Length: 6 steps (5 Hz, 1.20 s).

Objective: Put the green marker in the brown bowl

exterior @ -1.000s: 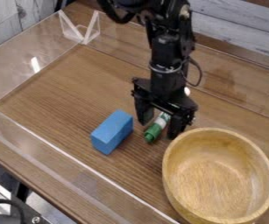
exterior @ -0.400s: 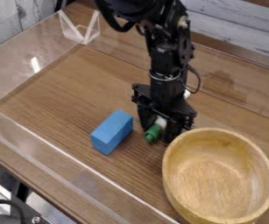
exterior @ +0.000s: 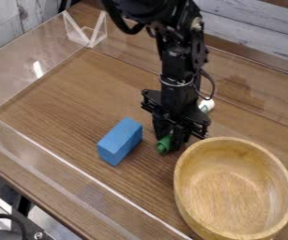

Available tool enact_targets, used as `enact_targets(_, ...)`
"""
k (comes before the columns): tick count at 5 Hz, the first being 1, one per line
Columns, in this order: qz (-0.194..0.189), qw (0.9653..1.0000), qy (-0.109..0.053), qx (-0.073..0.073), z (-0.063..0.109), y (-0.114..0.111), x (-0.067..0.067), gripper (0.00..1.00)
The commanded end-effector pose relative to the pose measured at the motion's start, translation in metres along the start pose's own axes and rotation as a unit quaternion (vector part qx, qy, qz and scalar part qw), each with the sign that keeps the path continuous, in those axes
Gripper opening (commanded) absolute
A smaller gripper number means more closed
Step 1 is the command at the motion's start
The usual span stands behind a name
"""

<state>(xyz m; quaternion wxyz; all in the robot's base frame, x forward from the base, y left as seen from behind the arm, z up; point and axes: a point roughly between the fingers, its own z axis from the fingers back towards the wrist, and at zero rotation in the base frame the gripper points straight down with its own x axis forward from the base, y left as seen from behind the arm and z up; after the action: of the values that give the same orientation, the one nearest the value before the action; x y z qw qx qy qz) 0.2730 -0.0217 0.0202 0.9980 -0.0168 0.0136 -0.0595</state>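
Moved: the pincer (exterior: 170, 134) fingers have pulled in since a second ago; before, they stood wide apart on each side of the green marker (exterior: 166, 143), and now they are squeezed together. The arm has not gone anywhere.
Pincer: points straight down and is closed tight on the green marker, down at the counter (exterior: 71, 98).
Green marker: just left of the brown bowl (exterior: 234, 187), close to its rim but not in it. Its green end shows under the fingers, and its white end shows behind them, to the upper right.
Which way it points: mostly hidden, but its long line runs from lower left to upper right.
Writing: too small and too covered to read.
Blue block (exterior: 121, 141): lies flat, further left of the brown bowl, just beside the marker.
Brown bowl: sits on the counter with nothing in it.
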Motion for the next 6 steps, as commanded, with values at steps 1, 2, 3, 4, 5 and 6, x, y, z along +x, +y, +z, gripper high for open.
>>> enact_targets(1,-0.004,0.9996,-0.027,0.006,0.02,-0.001,0.012,0.0)
enact_targets(2,-0.004,0.9996,-0.026,0.008,0.026,-0.001,0.013,0.0)
enact_targets(3,-0.007,0.9996,-0.027,0.007,0.031,-0.001,0.014,0.0)
enact_targets(4,-0.01,0.9995,-0.029,0.005,0.037,-0.002,0.015,0.0)
enact_targets(5,-0.016,0.9994,-0.03,0.004,0.041,-0.003,0.015,0.0)
enact_targets(6,-0.014,0.9995,-0.029,0.007,0.047,-0.007,0.012,0.0)
